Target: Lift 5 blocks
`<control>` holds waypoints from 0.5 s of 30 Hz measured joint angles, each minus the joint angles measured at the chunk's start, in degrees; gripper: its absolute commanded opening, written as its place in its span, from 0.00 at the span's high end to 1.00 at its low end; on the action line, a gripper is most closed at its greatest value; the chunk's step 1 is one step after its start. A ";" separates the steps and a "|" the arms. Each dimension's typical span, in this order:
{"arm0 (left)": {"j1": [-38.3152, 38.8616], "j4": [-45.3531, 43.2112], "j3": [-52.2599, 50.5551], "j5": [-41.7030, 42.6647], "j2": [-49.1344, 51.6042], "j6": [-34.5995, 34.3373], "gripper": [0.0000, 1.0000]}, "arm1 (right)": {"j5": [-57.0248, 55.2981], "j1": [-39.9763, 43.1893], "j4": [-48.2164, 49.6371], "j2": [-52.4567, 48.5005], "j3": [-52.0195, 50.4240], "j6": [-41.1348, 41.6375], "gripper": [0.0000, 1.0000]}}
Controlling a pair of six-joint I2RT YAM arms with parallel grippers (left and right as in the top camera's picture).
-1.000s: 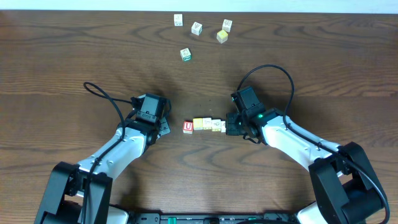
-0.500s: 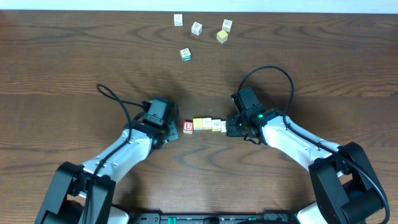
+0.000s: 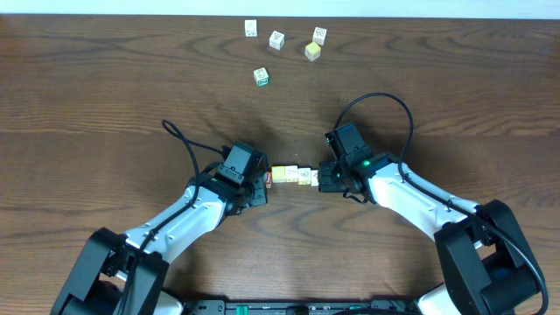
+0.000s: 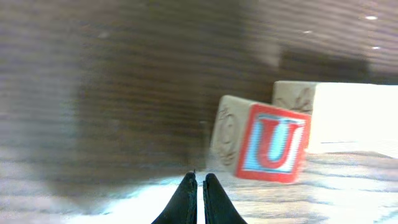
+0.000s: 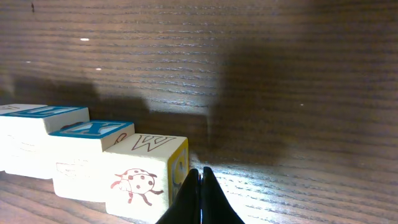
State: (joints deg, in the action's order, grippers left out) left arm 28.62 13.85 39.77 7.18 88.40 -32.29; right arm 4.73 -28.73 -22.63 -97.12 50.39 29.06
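Wrist views are showing the U block and ladybird block, illegible overhead; left fingers and right fingers, clenched empty, are flanking them.

Dark wood-grain table fills view w/ pale strip along far edge.

Pale wooden blocks with bright prints, on a dark brown table.
The table is dark brown wood with a fine streaked grain. The U block has a red frame, a light blue field and a red letter; its side is pale wood with a faint printed figure. The ladybug block shows a red ladybug on cream, a brownish W on top and a yellow side. The middle block and the far block carry blue letters on top. The left arm and the right arm are white with black joints.
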 measured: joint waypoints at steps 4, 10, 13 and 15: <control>0.00 -2.27 0.00 0.55 0.00 2.38 0.93 | 0.00 0.00 -0.04 0.00 0.00 -0.02 0.99; 0.00 -3.52 0.00 0.76 0.00 3.52 0.93 | 0.02 0.00 -0.02 0.00 0.00 0.00 0.99; 0.00 -3.56 0.00 1.11 0.00 3.85 0.93 | 0.02 0.00 -0.02 0.00 0.00 -0.02 0.99; 0.00 -3.65 0.00 1.31 0.00 3.85 0.93 | 0.02 0.00 -0.02 0.00 0.00 -0.02 0.99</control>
State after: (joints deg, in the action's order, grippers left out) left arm 28.62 10.20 39.77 8.49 88.40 -28.45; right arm 4.75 -28.73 -22.65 -97.12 50.39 29.04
